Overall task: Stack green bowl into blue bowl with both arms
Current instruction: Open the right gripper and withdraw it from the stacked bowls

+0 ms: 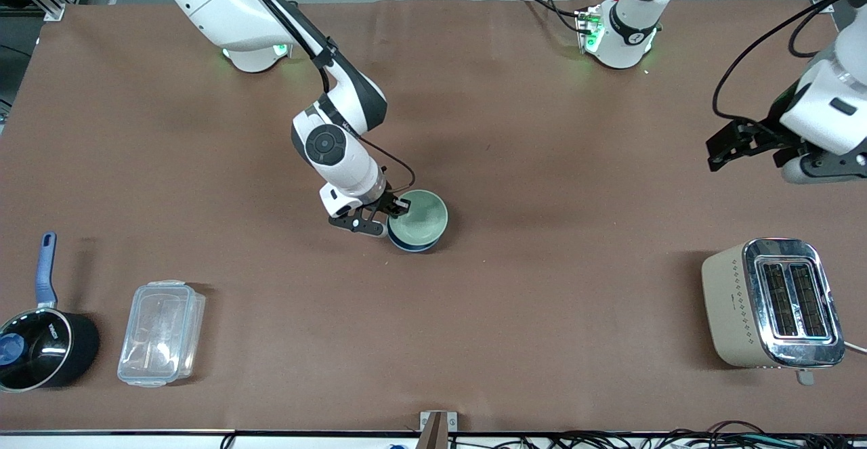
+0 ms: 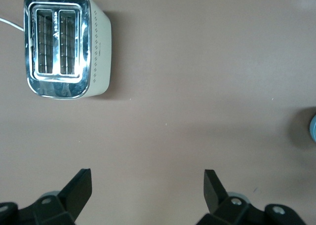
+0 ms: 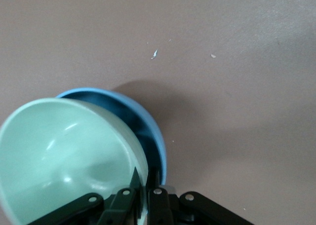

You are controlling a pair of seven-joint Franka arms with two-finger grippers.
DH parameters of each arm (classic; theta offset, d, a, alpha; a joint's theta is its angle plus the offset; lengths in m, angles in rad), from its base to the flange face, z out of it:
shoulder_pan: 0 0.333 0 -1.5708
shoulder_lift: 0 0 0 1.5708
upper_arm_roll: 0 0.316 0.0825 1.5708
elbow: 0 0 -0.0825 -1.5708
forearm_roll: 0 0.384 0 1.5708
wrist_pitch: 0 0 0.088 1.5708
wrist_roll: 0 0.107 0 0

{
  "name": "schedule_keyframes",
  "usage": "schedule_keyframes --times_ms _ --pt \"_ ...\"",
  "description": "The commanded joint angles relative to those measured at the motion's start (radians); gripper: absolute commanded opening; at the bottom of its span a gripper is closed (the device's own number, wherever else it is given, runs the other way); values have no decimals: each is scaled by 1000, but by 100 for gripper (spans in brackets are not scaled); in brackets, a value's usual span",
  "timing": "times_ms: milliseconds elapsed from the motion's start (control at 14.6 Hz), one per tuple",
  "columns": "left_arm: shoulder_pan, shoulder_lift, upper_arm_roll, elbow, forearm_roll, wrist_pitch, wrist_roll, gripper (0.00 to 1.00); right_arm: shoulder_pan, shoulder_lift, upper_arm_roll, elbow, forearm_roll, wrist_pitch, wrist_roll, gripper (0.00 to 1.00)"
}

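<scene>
The green bowl (image 1: 418,217) sits tilted inside the blue bowl (image 1: 413,246) near the middle of the table. My right gripper (image 1: 398,206) is shut on the green bowl's rim, one finger inside and one outside. In the right wrist view the green bowl (image 3: 64,156) rests in the blue bowl (image 3: 148,131), and the gripper (image 3: 147,188) pinches its rim. My left gripper (image 1: 728,144) is open and empty, up over the table at the left arm's end. The left wrist view shows its open fingers (image 2: 79,190) and a sliver of the blue bowl (image 2: 313,129).
A beige toaster (image 1: 772,303) stands near the left arm's end, nearer the front camera; it also shows in the left wrist view (image 2: 64,42). A black saucepan with a blue handle (image 1: 40,340) and a clear plastic box (image 1: 161,332) lie at the right arm's end.
</scene>
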Motion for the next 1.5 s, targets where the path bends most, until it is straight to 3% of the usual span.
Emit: schedule_keyframes --times_ms 0,137,342,479,615,752,957,1231,1436 --pt "-27 -103 72 -122 -36 3 46 100 -13 10 4 18 -18 -1 25 48" --pt "-24 -117 66 -135 -34 0 40 100 -16 10 4 18 -17 -4 25 82" --pt "-25 -114 63 -133 -36 2 40 100 -39 -22 7 21 -15 -45 17 100" --pt "-27 -112 61 -133 -36 2 43 100 -57 -129 6 38 -18 -201 8 100" --pt "-30 -107 61 -130 -34 2 43 100 -91 -241 4 55 -78 -342 -23 100" --pt "-32 -95 61 -121 -33 6 38 100 -153 -342 4 57 -138 -409 -57 100" --pt "-29 -89 61 -112 -33 11 38 100 -278 -450 -2 57 -147 -479 -205 100" --pt "-22 -81 63 -95 -34 15 46 100 -290 -572 -187 60 -133 -609 -533 100" --pt "-24 -81 63 -93 -33 15 46 100 -293 -619 -288 151 -87 -806 -727 100"
